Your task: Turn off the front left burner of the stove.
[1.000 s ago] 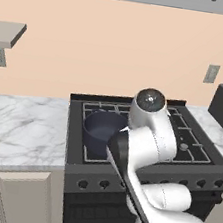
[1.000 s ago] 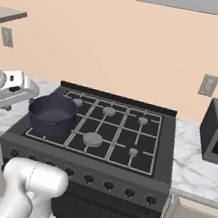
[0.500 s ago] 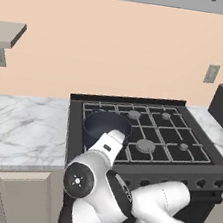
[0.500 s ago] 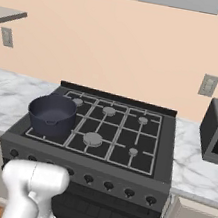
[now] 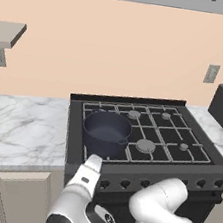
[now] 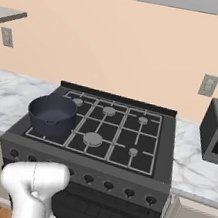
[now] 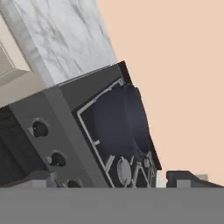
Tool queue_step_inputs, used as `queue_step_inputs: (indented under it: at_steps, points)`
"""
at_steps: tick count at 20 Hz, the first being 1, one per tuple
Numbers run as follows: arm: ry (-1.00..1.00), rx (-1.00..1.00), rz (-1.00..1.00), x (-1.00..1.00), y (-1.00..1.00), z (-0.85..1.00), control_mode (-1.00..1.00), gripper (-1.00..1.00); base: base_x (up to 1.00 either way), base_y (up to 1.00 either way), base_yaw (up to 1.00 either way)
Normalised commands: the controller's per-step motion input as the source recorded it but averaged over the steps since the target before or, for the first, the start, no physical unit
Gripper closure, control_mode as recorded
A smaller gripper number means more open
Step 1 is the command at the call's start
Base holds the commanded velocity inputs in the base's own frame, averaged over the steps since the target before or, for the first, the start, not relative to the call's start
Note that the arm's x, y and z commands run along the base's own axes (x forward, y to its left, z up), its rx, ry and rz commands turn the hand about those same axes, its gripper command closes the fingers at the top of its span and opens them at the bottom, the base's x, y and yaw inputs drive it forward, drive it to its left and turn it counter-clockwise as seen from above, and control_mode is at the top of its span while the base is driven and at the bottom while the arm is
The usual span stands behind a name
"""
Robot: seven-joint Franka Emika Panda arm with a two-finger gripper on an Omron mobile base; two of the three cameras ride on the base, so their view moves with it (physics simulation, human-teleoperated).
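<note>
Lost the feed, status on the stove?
Tool state unclear, low before stove front. Dark pot sits on front left burner. Knobs untouched.

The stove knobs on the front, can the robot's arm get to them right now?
Probably yes. The knobs line the stove front with nothing before them, and the pot sits up on the grates, out of the way. The hand view looks at the leftmost knobs.

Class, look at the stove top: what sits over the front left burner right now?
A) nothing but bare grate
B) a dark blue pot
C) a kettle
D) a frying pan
B: a dark blue pot rests on the grate at the stove's front left corner.
</note>
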Motion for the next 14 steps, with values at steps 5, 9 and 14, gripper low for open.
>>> queue_step_inputs:
  at_steps: [5, 9, 14]
  points:
    - [-0.34, 0.0, 0.01, 0.02, 0.0, -0.8, -1.0, -1.0, 0.0, 0.0, 0.0]
    - [-0.26, 0.04, -0.01, 0.25, 0.0, -0.46, -1.0, -1.0, 0.0, 0.0, 0.0]
    - [-0.25, 0.11, -0.02, 0.12, -0.03, -0.01, -1.0, -1.0, 0.0, 0.0, 0.0]
